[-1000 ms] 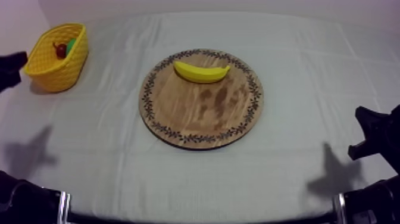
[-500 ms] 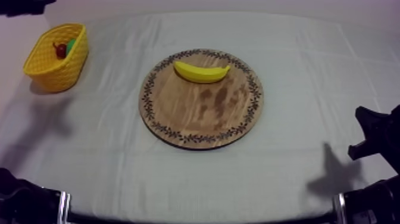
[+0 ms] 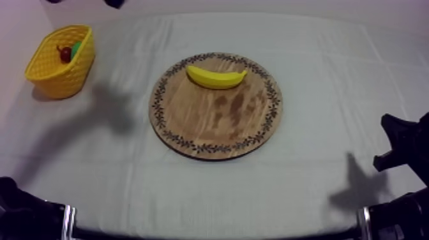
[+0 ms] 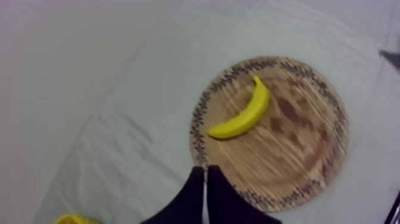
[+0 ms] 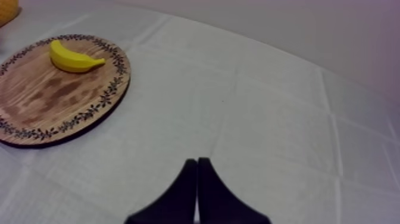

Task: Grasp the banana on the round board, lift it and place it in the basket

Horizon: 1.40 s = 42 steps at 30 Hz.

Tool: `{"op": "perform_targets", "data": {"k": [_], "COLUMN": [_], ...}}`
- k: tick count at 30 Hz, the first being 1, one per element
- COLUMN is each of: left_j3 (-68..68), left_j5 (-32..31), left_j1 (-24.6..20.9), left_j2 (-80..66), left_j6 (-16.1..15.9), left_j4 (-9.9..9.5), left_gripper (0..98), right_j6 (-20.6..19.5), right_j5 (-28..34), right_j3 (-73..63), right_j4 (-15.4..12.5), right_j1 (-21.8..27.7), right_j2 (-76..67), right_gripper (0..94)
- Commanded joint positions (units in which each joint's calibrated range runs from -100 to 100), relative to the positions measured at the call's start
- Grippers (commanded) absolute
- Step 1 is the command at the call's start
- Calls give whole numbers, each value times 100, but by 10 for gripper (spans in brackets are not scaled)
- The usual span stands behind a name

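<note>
Near the round wooden board [image 4: 286, 149], your left claw [image 4: 206, 171] has swung in from the yellow basket [image 3: 64, 80], clenched and empty; the curved yellow banana [image 4: 241, 116] on that board awaits grasping.

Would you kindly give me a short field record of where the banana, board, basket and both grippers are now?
banana: lying on the wooden board, near its far rim, ungripped
wooden board: mid-table on the cloth
yellow basket: far left corner, holding a small red fruit and a green item
left gripper: shut, high over the table's far side, between basket and board
right gripper: shut, over bare cloth beside the board
</note>
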Motion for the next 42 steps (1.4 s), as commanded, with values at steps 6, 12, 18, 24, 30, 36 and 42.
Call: {"op": "perform_targets", "data": {"k": [6, 12, 18, 24, 30, 36, 42], "left_j3": [-541, -707, -1013, -1132, -1099, -1303, -1527], "left_j5": [404, 200, 153, 97, 98, 141, 146], "left_j1": [345, 452, 506, 519, 534, 566, 565], "left_j2": [1280, 1857, 2405, 2818, 3166, 3572, 4030], "left_j6": [-268, -380, -485, -549, -452, -431, -465], "left_j4": [13, 1, -6, -16, -176, -239, -258], "left_gripper": [0, 0, 29, 308, 747, 830, 815], "right_j6": [-1, -2, -2, 0, 0, 0, -1], "right_j5": [-4, -4, -4, -4, -4, -4, -4], "right_j3": [-3, -3, -3, -3, -3, -3, -3], "right_j4": [3, 3, 3, 3, 3, 3, 3], "right_j1": [1, 1, 1, 1, 1, 1, 1], "right_j2": [3, 3, 3, 3, 3, 3, 3], "right_gripper": [2, 2, 2, 2, 2, 2, 2]}}
